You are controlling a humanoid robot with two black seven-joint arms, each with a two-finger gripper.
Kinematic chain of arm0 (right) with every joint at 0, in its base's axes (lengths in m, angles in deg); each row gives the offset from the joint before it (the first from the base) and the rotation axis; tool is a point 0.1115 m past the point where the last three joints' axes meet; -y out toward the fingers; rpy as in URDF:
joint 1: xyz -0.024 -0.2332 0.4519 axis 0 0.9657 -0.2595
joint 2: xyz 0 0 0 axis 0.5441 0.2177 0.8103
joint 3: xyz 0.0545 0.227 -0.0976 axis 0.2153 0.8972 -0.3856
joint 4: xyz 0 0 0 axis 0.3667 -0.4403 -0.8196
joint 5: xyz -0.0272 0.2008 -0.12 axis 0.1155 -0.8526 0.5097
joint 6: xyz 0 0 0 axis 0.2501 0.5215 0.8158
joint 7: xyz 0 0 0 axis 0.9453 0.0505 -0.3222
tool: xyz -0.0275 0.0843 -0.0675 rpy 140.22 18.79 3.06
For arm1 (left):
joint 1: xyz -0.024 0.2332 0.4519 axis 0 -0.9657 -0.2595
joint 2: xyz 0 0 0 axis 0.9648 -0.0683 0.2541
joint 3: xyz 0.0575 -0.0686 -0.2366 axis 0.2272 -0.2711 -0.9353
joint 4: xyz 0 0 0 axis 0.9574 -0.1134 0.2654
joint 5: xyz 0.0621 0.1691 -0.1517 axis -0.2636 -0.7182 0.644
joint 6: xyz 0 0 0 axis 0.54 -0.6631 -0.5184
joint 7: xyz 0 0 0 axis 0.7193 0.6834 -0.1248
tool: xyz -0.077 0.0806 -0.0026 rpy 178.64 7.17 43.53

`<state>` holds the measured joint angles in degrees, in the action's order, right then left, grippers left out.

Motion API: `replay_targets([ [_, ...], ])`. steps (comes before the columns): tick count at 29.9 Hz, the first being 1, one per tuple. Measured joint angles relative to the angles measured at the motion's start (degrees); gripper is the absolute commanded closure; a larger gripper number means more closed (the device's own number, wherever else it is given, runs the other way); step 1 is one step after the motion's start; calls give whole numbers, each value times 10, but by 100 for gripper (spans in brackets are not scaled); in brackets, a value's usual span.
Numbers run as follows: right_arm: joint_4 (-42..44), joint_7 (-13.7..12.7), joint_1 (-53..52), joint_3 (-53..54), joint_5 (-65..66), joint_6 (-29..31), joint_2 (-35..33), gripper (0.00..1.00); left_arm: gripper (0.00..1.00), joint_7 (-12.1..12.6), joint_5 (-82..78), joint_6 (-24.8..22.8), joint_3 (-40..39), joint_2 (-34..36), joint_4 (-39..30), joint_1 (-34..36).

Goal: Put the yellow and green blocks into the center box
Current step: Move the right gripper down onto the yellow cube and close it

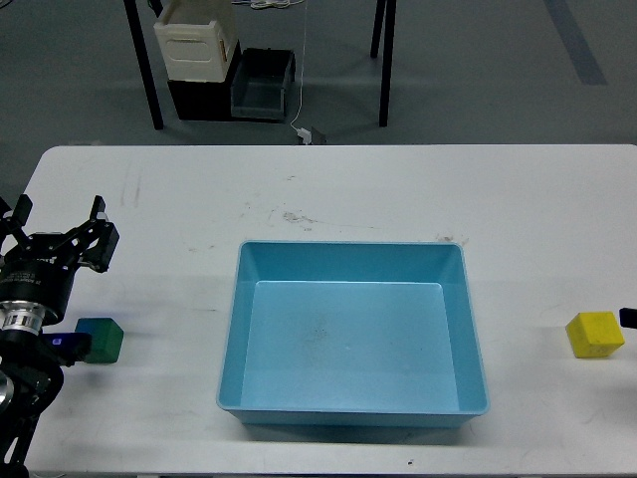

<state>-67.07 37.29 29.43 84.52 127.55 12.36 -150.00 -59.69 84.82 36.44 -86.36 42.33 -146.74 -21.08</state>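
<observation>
Lying longways across white bench (398, 189): blue box (352, 257). Green block (101, 340) left, yellow block (595, 334) right. Left jaws (58, 227) spread. Grey floor (478, 70) behind.

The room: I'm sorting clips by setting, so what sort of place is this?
Probably a lab or workshop: a scuffed white table holding only a blue tray and two test blocks, bare grey floor, and storage bins behind.

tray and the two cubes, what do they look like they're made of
Tray: likely plastic, light blue with a faint sheen on its sloped walls. Yellow cube and green cube: matte, even colour, no glare; foam, wood or plastic cannot be told.
</observation>
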Motion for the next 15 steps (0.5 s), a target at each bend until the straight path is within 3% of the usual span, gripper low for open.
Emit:
replay_targets([
  [5,14,-32,0,-7,-1,0,40,0,0,0,0,0,5,-1,8,3],
  [15,26,-83,3,-7,-1,-5,46,0,0,-1,0,-1,10,-1,17,8],
])
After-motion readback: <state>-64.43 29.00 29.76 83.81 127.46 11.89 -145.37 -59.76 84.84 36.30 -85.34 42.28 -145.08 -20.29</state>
